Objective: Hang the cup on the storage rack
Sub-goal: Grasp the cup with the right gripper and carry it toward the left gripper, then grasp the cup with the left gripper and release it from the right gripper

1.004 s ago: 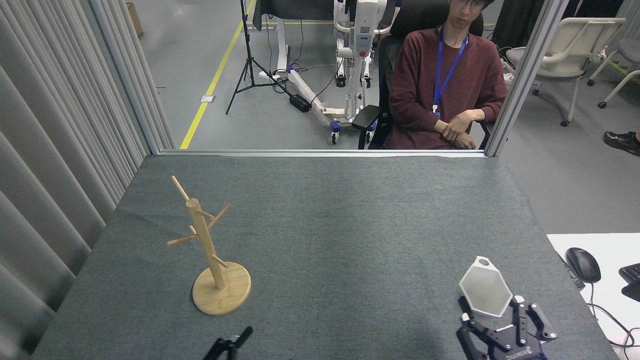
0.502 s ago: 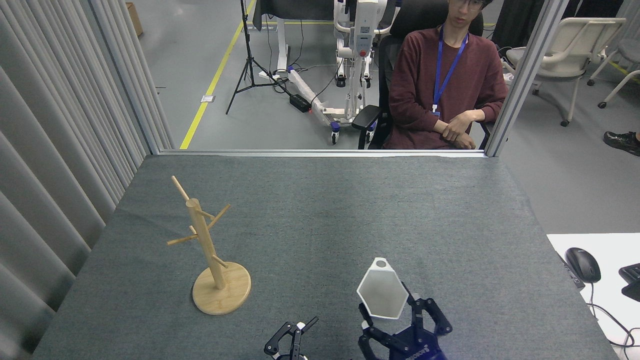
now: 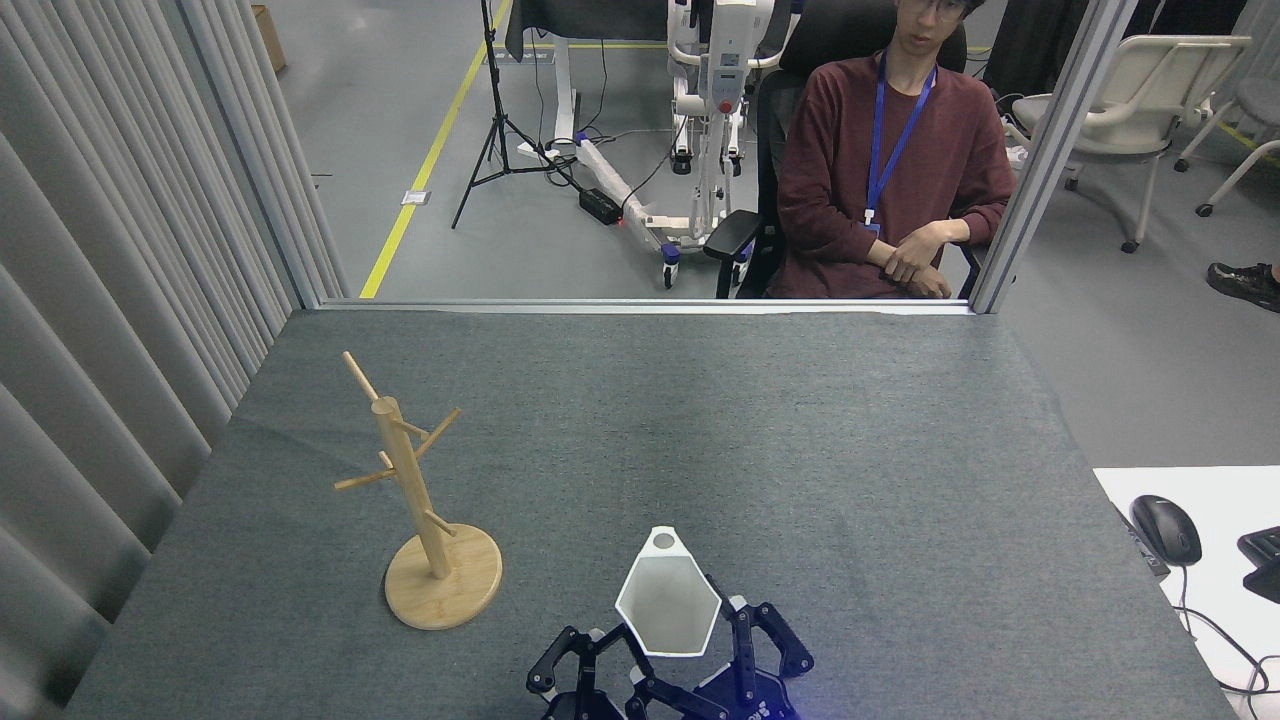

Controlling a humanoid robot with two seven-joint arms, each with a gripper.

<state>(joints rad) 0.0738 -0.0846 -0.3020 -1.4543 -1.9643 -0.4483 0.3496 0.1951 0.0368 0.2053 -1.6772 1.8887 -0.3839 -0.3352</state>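
The white hexagonal cup [image 3: 667, 601] is held up near the table's front edge, its mouth facing me and its tab handle with the round hole on top. My right gripper [image 3: 692, 648] holds the cup across its body, a finger on each side. Low at the cup's left side is my left gripper [image 3: 578, 652], fingers spread open; I cannot tell whether it touches the cup. The wooden storage rack [image 3: 410, 480] stands upright on its round base, left of the cup and apart from it, and no peg carries anything.
The grey felt table [image 3: 700, 430] ends at a ribbed wall on the left. A person [image 3: 890, 170] sits behind the far edge. A mouse [image 3: 1166, 528] lies on a white desk at the right.
My right gripper has carried the cup leftward from the table's right side to the front middle. My left gripper has moved right, beside it.
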